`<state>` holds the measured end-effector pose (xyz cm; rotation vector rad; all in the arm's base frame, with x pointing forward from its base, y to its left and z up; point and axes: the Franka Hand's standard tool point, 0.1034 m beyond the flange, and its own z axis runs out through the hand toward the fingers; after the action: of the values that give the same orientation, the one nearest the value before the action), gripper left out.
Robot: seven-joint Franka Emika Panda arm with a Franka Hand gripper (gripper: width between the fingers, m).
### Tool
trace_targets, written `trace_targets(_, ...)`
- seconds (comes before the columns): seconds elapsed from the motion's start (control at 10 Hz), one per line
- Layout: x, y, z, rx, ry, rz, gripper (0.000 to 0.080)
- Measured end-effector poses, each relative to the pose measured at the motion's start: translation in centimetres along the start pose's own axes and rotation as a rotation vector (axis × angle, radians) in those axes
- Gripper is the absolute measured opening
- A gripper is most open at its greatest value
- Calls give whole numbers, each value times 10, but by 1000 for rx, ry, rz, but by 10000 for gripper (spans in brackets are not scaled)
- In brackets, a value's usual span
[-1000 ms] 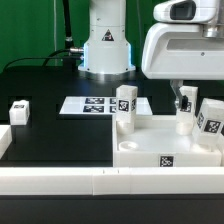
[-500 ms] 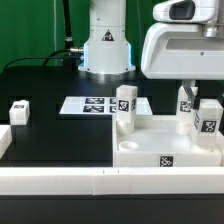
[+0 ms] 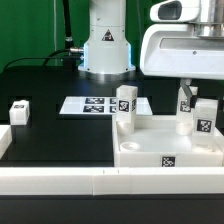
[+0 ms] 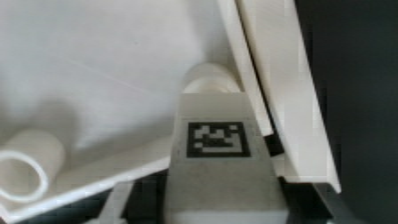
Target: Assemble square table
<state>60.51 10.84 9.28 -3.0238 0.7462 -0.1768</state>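
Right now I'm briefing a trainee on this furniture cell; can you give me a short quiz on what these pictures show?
1. Multiple choice: where is the lone small white block leg at the exterior view's left? A) on the black table, apart from the white square tray-like plastic tabletop; B) inside that tabletop; C) atop another leg.
2. True or false: the gripper is open and empty.
3. Fill in: in the wrist view, the gripped white block leg shows a black-and-white square ____.
Key: 1 A; 2 false, it is shut on a leg; 3 tag.
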Motion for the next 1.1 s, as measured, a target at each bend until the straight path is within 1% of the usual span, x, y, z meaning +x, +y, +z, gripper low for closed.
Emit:
trace_targets(0.2, 0, -1, 1, 19, 26, 198, 285)
trace_targets(0.4, 2, 0, 1, 50, 32, 408, 285)
trace_targets(0.5, 2, 0, 1, 65, 21, 585, 285)
trace_targets(0.6, 2, -1, 1, 69, 16, 668, 285)
trace_targets(0.8, 2, -1, 1, 68, 17, 654, 291)
trace_targets(0.9, 2, -1, 2, 67, 17, 652, 538)
trace_targets(1.0, 1, -1, 1, 62, 19, 579, 538)
trace_targets(1.1, 2, -2, 1, 59, 27, 468, 615)
